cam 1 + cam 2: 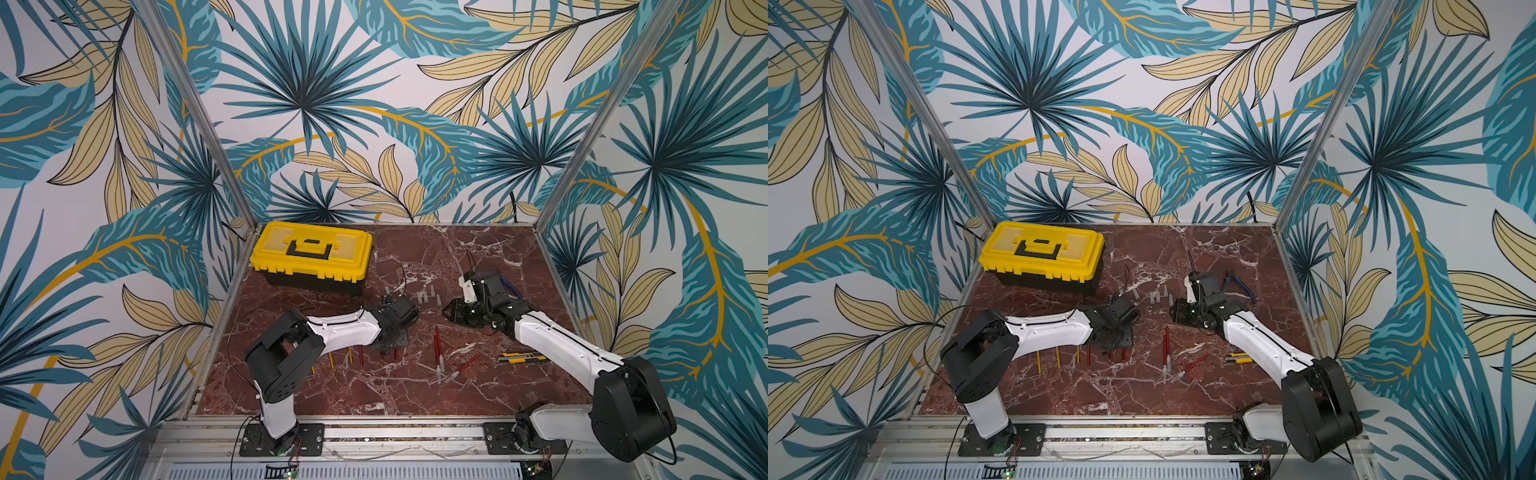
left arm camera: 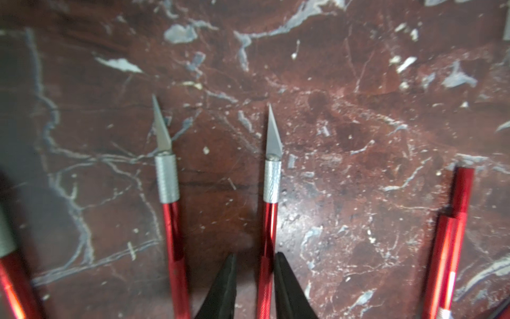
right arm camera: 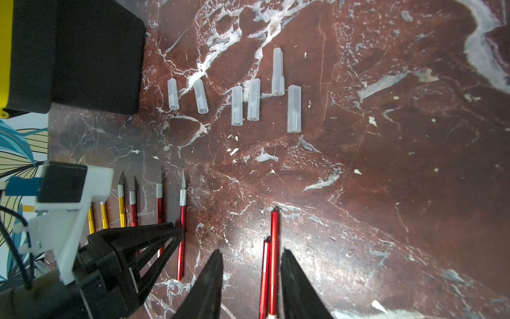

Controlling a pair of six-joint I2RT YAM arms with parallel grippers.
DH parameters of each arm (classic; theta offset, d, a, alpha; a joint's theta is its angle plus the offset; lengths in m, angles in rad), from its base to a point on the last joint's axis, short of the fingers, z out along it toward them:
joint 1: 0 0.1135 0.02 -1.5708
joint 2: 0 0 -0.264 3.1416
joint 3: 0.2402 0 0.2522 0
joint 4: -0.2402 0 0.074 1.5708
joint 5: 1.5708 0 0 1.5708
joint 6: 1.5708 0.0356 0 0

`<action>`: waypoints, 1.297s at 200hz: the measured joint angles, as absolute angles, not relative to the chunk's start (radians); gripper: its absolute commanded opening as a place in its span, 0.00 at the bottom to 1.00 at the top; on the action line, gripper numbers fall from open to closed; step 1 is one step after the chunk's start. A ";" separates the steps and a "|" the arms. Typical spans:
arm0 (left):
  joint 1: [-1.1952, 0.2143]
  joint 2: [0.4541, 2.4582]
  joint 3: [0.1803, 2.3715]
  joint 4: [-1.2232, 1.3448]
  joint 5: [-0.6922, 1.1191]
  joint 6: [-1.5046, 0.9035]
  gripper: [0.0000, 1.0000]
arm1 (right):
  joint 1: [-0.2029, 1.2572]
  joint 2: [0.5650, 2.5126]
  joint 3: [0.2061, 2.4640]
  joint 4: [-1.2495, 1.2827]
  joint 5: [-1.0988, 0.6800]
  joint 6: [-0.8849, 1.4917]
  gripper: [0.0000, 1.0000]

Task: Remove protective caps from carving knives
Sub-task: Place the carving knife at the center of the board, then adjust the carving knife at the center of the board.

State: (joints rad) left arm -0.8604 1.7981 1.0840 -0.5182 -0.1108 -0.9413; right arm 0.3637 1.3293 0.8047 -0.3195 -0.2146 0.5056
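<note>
1. Six loose protective caps (image 3: 253, 99) lie in a row mid-table, apart from every knife.
2. Uncapped carving knives (image 3: 159, 204) lie side by side toward the left edge.
3. The left gripper (image 2: 256, 254) straddles one bare-bladed red knife (image 2: 269, 221), jaws slightly spread, with a gap showing on one side.
4. The right gripper (image 3: 252, 250) has its jaws spread around a pair of red knives (image 3: 273, 248) lying together.
5. A yellow toolbox (image 1: 270, 249) sits in the far left corner.

Enclosure walls (image 1: 311, 104) in teal/tan tropical-leaf wallpaper, bare aluminium corner posts (image 1: 199, 112), red-brown white-veined marble worktop (image 1: 415, 395), aluminium rail (image 1: 395, 432) along near edge, even lighting.
</note>
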 measured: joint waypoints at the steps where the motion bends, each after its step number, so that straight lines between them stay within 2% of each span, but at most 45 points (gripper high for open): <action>1: -0.860 1.798 1.084 -0.519 -0.111 -0.941 0.27 | 0.364 1.328 0.804 -0.319 -0.215 0.506 0.37; 53: -0.860 1.789 1.118 -0.572 -0.142 -0.932 0.27 | 0.402 1.275 0.762 -0.326 -0.197 0.516 0.37; 125: -0.865 1.684 1.118 -0.593 -0.162 -0.933 0.28 | 0.544 1.254 0.728 -0.365 -0.096 0.527 0.36; 155: -0.878 1.670 1.118 -0.594 -0.162 -0.936 0.27 | 0.611 1.253 0.720 -0.387 -0.051 0.543 0.19; 176: -0.885 1.667 1.118 -0.594 -0.160 -0.939 0.27 | 0.651 1.251 0.715 -0.408 -0.024 0.553 0.14; 208: -0.892 1.659 1.112 -0.591 -0.154 -0.944 0.27 | 0.695 1.249 0.704 -0.435 0.012 0.561 0.14; 259: -0.892 1.610 1.097 -0.587 -0.147 -0.951 0.27 | 0.753 1.270 0.664 -0.451 0.046 0.580 0.20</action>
